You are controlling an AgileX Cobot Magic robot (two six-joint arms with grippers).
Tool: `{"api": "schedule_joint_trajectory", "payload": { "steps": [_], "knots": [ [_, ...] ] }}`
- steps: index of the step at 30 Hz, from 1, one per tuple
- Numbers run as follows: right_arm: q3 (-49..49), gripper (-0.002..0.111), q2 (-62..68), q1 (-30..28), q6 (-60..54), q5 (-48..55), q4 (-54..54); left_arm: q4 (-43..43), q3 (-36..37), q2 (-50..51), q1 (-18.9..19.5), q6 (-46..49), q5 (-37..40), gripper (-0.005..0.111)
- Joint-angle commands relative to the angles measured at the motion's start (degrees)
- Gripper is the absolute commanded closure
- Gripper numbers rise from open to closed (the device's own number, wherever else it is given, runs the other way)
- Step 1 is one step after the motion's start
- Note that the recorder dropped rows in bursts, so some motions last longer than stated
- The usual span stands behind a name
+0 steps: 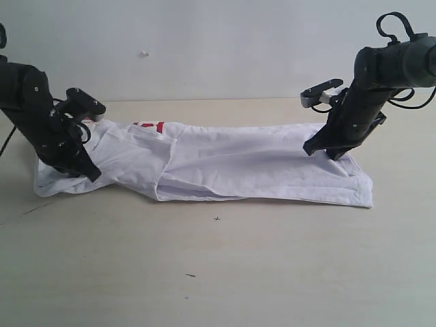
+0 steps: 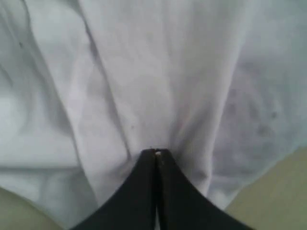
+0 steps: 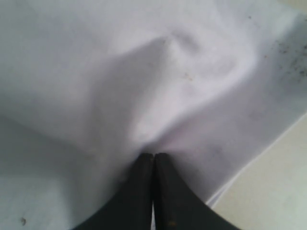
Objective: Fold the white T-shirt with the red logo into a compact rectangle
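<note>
The white T-shirt [image 1: 225,167] lies on the table as a long strip folded lengthwise, running left to right. Only a small piece of the red logo [image 1: 151,126] shows at its far edge near the left end. My left gripper [image 1: 88,174] is down on the shirt's left end, shut, with the cloth [image 2: 144,86] creasing into its tips [image 2: 156,152]. At the right end my right gripper [image 1: 325,151] is also shut, and a raised ridge of fabric [image 3: 158,72] runs out from its tips [image 3: 154,155].
The beige table [image 1: 272,272] stretches in front of the shirt, with a few small dark specks [image 1: 190,275] on it. A plain pale wall [image 1: 204,48] stands behind the table.
</note>
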Motion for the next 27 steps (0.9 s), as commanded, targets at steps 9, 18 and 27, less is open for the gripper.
{"api": "schedule_joint_trajectory", "payload": {
  "steps": [9,18,27],
  "knots": [
    [0.7,0.108,1.0,-0.1,-0.2,2.7,1.2,1.3,-0.3,4.7,0.6,0.2,6.2,0.107],
    [0.7,0.108,0.9,-0.1,0.0,6.3,1.1,0.1,0.3,4.3,0.6,4.3,19.6,0.107],
    [0.9,0.108,-3.9,-0.1,2.9,7.0,1.6,-3.8,0.5,1.1,0.6,7.2,24.5,0.107]
  ]
}}
